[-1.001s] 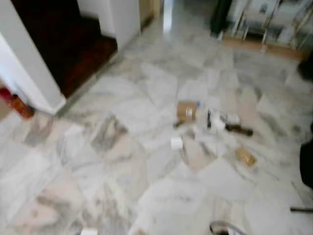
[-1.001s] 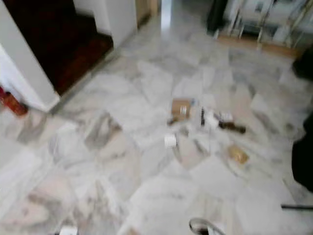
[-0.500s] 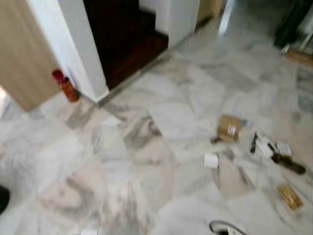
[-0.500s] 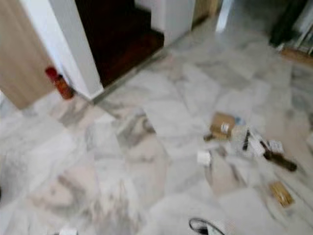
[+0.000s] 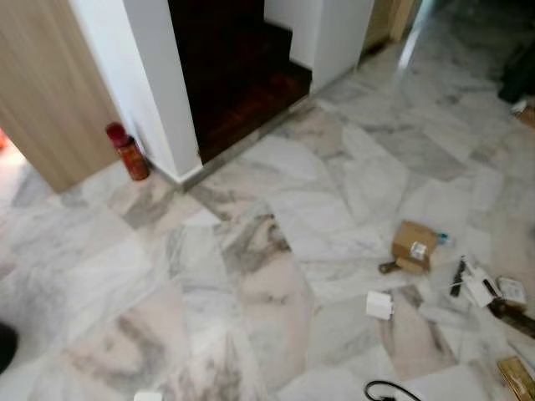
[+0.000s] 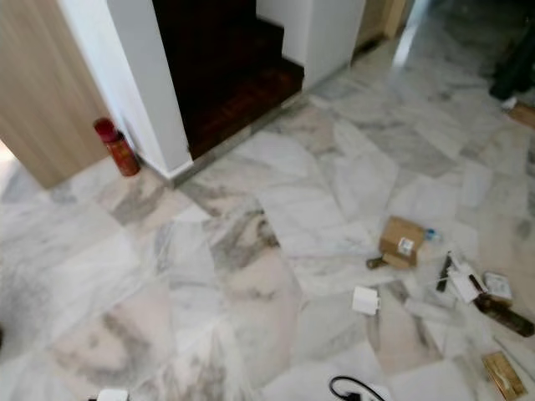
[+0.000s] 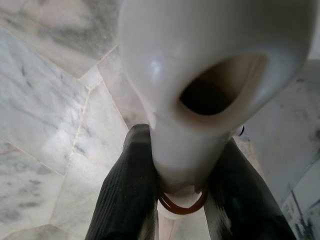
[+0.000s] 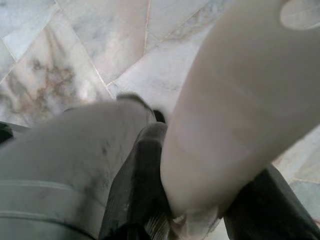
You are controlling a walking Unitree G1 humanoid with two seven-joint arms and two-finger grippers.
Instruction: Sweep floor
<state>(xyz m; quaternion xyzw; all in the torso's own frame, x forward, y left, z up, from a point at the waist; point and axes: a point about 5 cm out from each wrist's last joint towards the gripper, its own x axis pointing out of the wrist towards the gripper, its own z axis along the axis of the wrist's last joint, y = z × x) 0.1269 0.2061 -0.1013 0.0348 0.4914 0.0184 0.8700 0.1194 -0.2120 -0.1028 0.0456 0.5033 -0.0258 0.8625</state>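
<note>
Litter lies on the marble floor [image 5: 251,276] at my right: a small cardboard box [image 5: 415,245], a white packet [image 5: 379,304], a black pen [image 5: 457,276], paper scraps [image 5: 482,289], a brown bottle [image 5: 516,317] and a tan pack [image 5: 518,378]. My left gripper [image 7: 182,150] is shut on a white plastic handle [image 7: 200,65] with a hole in its end and an orange band below. In the right wrist view, my right gripper [image 8: 210,165] is shut on a cream-white pole [image 8: 240,110] above the tiles.
A white pillar [image 5: 150,83] and a wood panel [image 5: 46,92] stand at the back left, with a red canister [image 5: 127,151] at their foot. A dark stair opening [image 5: 238,75] lies behind. A black cable [image 5: 389,390] curls at the bottom edge.
The camera has swung left: the litter now sits further right in the picture, and the wood panel has come into view. The picture is sharper.
</note>
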